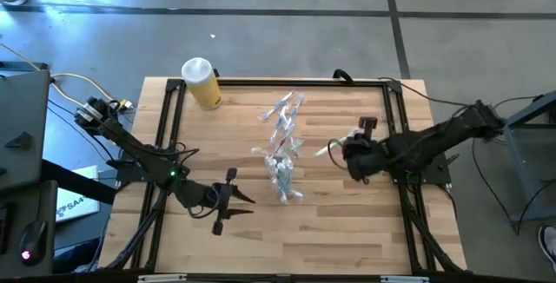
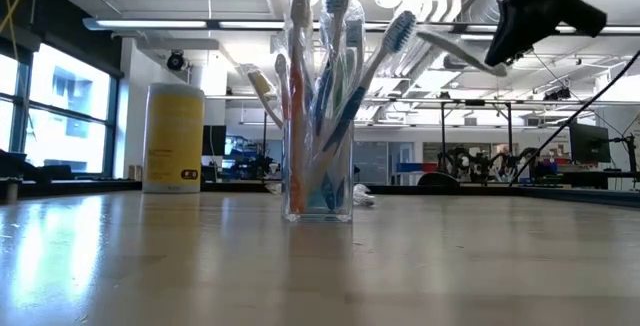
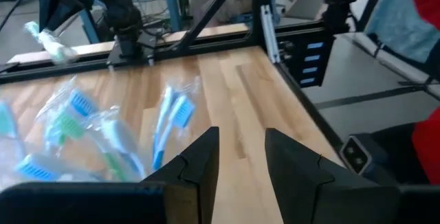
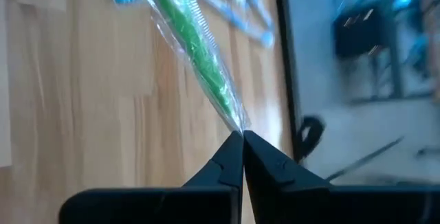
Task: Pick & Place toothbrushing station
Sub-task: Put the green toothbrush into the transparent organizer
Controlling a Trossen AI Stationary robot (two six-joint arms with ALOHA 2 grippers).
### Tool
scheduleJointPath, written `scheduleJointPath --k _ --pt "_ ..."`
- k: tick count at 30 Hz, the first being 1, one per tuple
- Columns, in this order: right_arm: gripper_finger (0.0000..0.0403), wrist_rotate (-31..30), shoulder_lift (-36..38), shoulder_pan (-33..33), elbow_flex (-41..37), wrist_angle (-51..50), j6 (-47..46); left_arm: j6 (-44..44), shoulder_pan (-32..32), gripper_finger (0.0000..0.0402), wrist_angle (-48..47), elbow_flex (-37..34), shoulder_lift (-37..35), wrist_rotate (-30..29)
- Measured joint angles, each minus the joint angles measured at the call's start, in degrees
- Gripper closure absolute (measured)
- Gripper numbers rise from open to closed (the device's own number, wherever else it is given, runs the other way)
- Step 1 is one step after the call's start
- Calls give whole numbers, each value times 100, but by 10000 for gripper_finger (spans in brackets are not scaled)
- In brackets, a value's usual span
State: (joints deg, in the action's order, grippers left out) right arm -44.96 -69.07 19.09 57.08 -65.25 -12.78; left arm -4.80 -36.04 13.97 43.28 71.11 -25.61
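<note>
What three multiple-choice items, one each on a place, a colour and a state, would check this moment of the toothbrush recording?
1. Where does the yellow bottle stand on the table in the high view?
A. Near the far left corner
B. Beside the right arm
C. At the near edge

2. What colour is the wrapped toothbrush in the right wrist view?
A. Red
B. Green
C. Black

3. How is the right gripper?
A. Wide open over the cup
B. Shut on the yellow bottle
C. Shut on the wrapped toothbrush

Answers:
1. A, the bottle sits at the table's far left corner, away from both arms.
2. B, a green handle shows through the clear wrapper.
3. C, the fingertips meet on the wrapper's end, and the low view shows the toothbrush lifted beside the clear cup of toothbrushes.
</note>
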Motion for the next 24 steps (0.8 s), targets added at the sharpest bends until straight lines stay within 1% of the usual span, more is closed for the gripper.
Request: scheduleJointPath --k 2,6,10,14,16,19,24 --pt "400 -426 -104 343 2 19 76 -5 -81 288 7 43 0 0" --pt "400 -1537 -359 789 3 -3 426 5 -201 288 3 135 0 -2" --pt "400 -2808 -514 967 4 2 988 223 -183 288 -5 274 0 -32" --pt "400 -3953 -703 979 7 52 1624 934 -183 288 2 583 0 -419" --pt "400 -4188 -789 979 7 98 1927 1291 -183 288 4 741 0 -597" --pt "400 -4269 -963 967 7 120 2159 1703 -180 288 7 956 0 -797" --pt "400 -4484 -1377 970 7 142 2266 1955 -181 288 4 1083 0 -804"
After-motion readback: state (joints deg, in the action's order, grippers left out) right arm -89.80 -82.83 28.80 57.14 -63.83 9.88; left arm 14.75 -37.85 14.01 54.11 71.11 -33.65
